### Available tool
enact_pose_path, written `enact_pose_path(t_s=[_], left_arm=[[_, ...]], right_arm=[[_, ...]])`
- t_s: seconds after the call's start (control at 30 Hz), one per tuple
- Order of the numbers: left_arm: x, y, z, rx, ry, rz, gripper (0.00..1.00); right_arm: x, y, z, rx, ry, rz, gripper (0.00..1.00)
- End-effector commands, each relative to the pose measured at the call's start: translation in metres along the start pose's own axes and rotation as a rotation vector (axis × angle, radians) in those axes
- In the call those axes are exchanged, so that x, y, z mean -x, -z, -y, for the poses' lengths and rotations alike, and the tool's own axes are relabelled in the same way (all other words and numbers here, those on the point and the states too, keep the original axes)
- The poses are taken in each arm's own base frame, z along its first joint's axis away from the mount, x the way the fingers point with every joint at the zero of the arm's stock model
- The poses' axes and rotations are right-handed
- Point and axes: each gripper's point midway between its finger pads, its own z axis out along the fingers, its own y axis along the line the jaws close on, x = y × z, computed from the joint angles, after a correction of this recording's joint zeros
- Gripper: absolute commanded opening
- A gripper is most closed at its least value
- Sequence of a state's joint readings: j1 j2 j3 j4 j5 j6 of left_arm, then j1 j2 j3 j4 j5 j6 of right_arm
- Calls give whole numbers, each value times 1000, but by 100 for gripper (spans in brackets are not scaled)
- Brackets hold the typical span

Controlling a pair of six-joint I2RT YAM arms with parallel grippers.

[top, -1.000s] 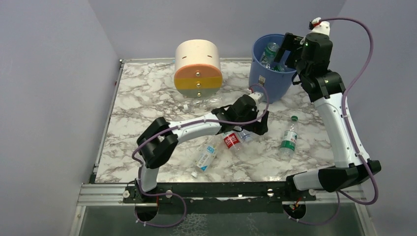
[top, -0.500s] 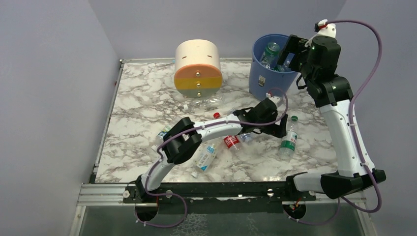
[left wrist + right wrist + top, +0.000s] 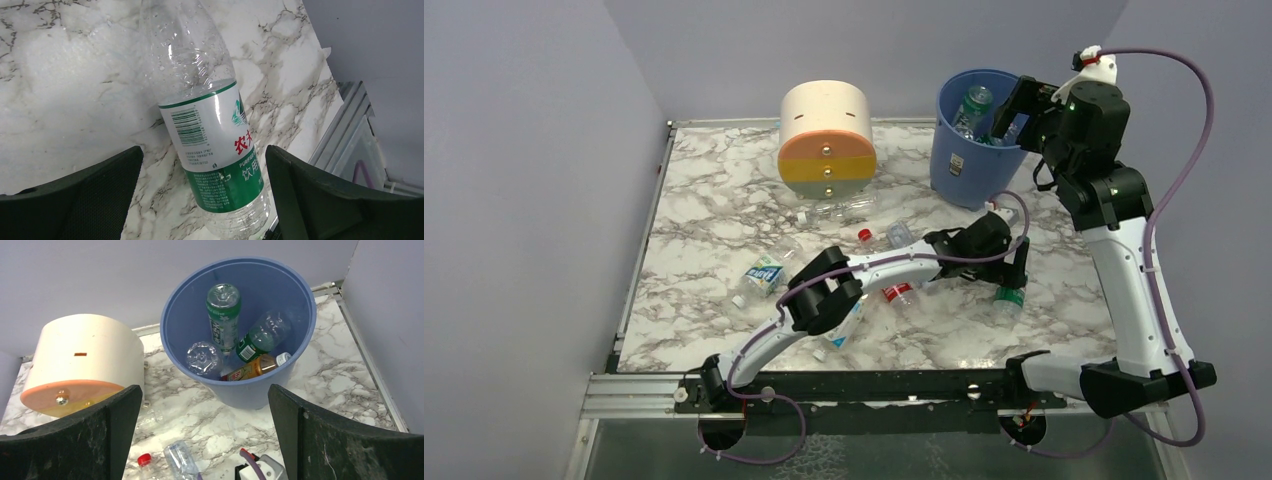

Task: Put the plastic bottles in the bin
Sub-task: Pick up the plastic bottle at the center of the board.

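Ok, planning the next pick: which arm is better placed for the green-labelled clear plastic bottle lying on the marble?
Left. The left hand is open at the green-labelled clear plastic bottle, jaws either side of it. The right hand hangs open up by the round blue plastic bin.

We read the table (image 3: 704, 230) as marble-pattern, smooth, slight sheen. Green-label bottle (image 3: 215, 150): thin clear plastic, glossy, droplets inside; its label looks like shiny film. Bin (image 3: 240, 390): blue plastic, smooth, satin. Drawer unit (image 3: 826, 120): cream and orange, matt, with small shiny metal knobs (image 3: 62, 400). Left gripper (image 3: 203, 152) fingers (image 3: 80, 200): matt black, fine woven-looking texture. Right gripper (image 3: 203, 390) fingers (image 3: 330, 440): black, rough, speckled. Front rail (image 3: 629, 397): bare brushed metal.
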State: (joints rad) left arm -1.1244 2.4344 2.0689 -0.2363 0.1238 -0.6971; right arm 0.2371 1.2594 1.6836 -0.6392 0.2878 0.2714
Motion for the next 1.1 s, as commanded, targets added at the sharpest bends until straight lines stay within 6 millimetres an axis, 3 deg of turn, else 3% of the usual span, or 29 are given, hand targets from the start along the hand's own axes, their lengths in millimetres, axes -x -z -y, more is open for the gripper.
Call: enact_pose_path(t_s=[0.0,0.73,1.07], left_arm=[[-7,-9,7,-6,24,-14,99],[-34,-37,4,-6,57,-62,99],[-39,-38,0,4,66,-76,80]], right_arm=[[-6,10,-3,34,-13,-17,100],[-15,13,-10,85,-29,-31,100],[-19,12,-11,92,-32,-34,100]])
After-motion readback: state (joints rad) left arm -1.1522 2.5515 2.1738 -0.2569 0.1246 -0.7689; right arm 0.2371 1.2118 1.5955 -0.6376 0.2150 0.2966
